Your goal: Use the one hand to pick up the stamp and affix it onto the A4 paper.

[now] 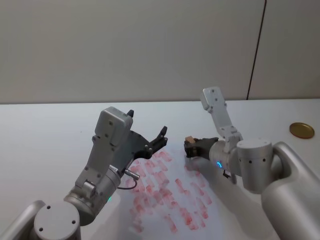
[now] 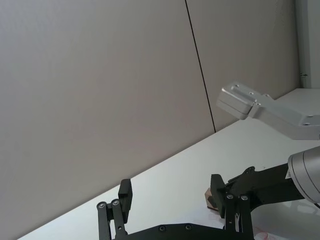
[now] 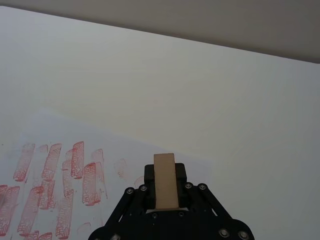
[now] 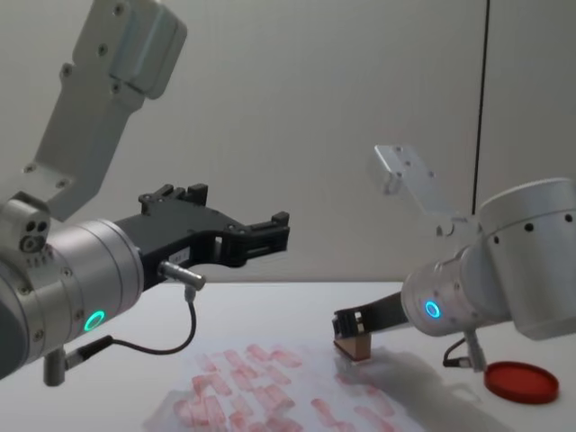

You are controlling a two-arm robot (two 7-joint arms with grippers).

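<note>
Chest view: the stamp (image 4: 354, 348) low at the A4 paper's (image 4: 270, 396) far edge. Right wrist view: its top clamped in the right gripper (image 3: 165, 187) — left gripper (image 1: 147, 123) hangs raised, spread wide.

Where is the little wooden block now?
The stamp is gripped in the right hand, right of centre in the head view, at the far right corner of the A4 paper; the open left hand hovers left of it.
</note>
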